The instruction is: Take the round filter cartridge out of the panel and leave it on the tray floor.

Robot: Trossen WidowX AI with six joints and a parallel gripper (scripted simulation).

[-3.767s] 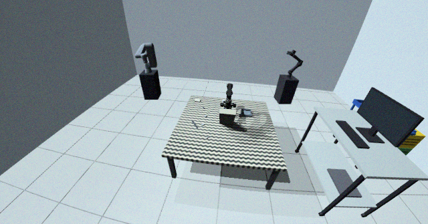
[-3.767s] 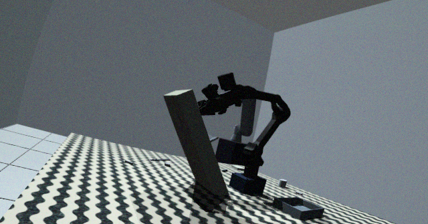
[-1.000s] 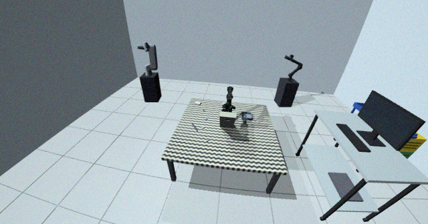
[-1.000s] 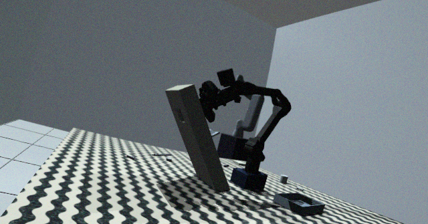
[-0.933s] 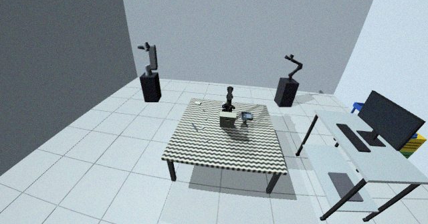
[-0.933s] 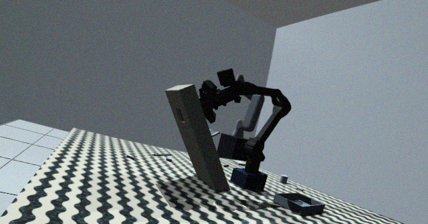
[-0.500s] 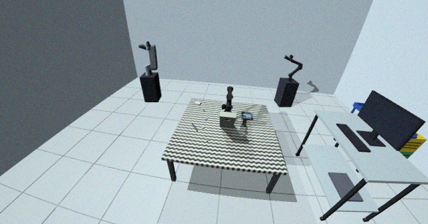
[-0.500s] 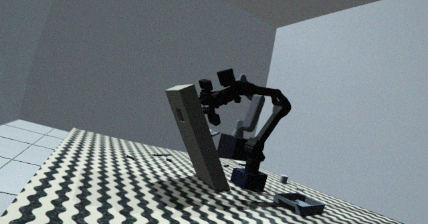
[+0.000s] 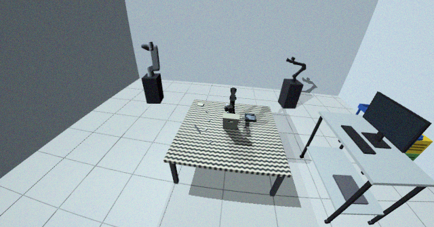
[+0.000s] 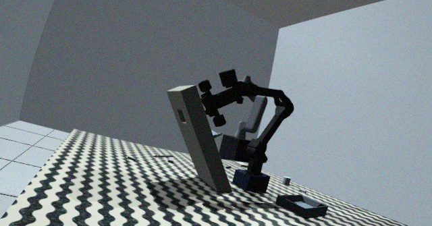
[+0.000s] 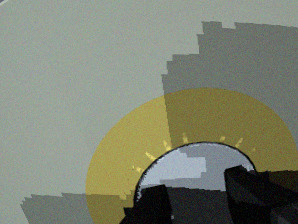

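The service panel (image 9: 230, 123) (image 10: 210, 152) (image 11: 75, 100) is a pale, leaning slab on the table. In the wrist view, the filter cartridge (image 11: 185, 162) shows a round light-grey face inside a yellow ring (image 11: 117, 160) on the panel. The face is partly shaded, and its slots are hidden by the fingers. My gripper (image 10: 204, 102) (image 11: 196, 183) is open in front of the cartridge, with both dark fingertips wide apart. How far the cartridge stands out of the panel cannot be told. The tray (image 9: 251, 120) (image 10: 305, 214) is a dark, shallow box beside the arm's base.
The arm's blue base (image 10: 251, 181) stands between the panel and the tray. A small light cylinder (image 10: 286, 180) stands behind the tray. Several small dark pieces lie on the wavy-patterned table (image 9: 224, 156) (image 10: 111, 185), on the other side of the panel from the tray.
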